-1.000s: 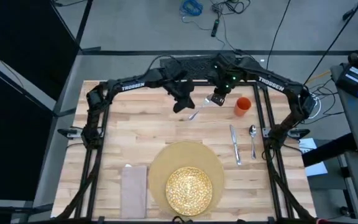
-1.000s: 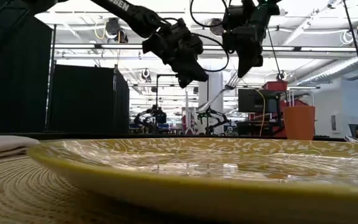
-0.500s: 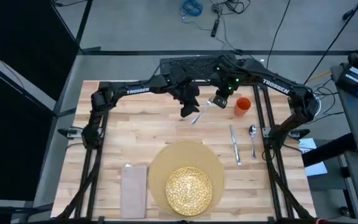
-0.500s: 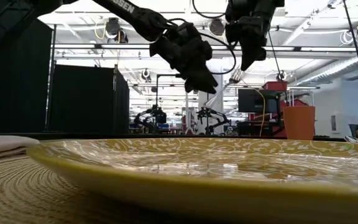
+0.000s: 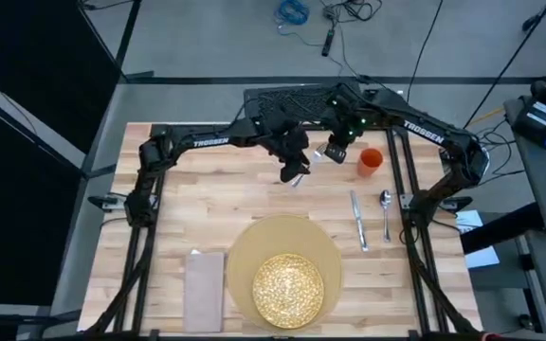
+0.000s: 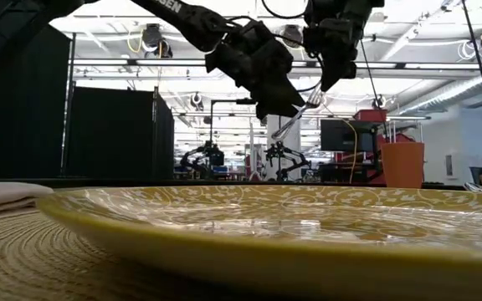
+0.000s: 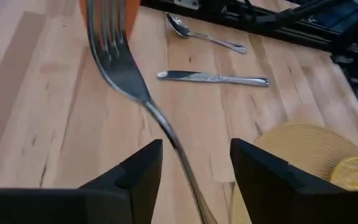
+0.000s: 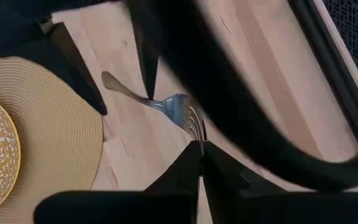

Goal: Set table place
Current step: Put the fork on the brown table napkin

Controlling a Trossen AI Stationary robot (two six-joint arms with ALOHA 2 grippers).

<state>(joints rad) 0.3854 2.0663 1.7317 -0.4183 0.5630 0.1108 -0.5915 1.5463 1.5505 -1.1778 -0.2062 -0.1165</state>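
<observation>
A silver fork (image 7: 126, 74) hangs in the air over the far middle of the table (image 5: 197, 189). My right gripper (image 5: 330, 153) is shut on its tine end. My left gripper (image 7: 196, 144) is open, one finger on each side of the fork's handle (image 7: 178, 152), with a gap showing on both sides. In the low view the fork (image 6: 295, 119) slants down from the right gripper toward the left one. Near the front edge the yellow plate (image 5: 288, 289) sits on the tan placemat (image 5: 254, 242), with the beige napkin (image 5: 204, 289) to its left. My right gripper pinches the tips of the fork's tines (image 8: 196, 127) between its two fingers, only at their free ends. The fingers come from above, slanting down, and lie roughly along the fork. The fork is lifted clear of the table, its handle slanting down toward the left gripper.
The knife (image 5: 358, 220) and spoon (image 5: 386, 213) lie side by side to the right of the placemat. The orange cup (image 5: 370, 161) stands close by the right gripper, toward the table's right edge. Bare wood lies at the left and between the grippers and the placemat.
My left gripper has moved toward the table's right edge and a little nearer, up to the fork; its open fingers now stand on either side of the handle. My right gripper has kept the fork in nearly the same place.
</observation>
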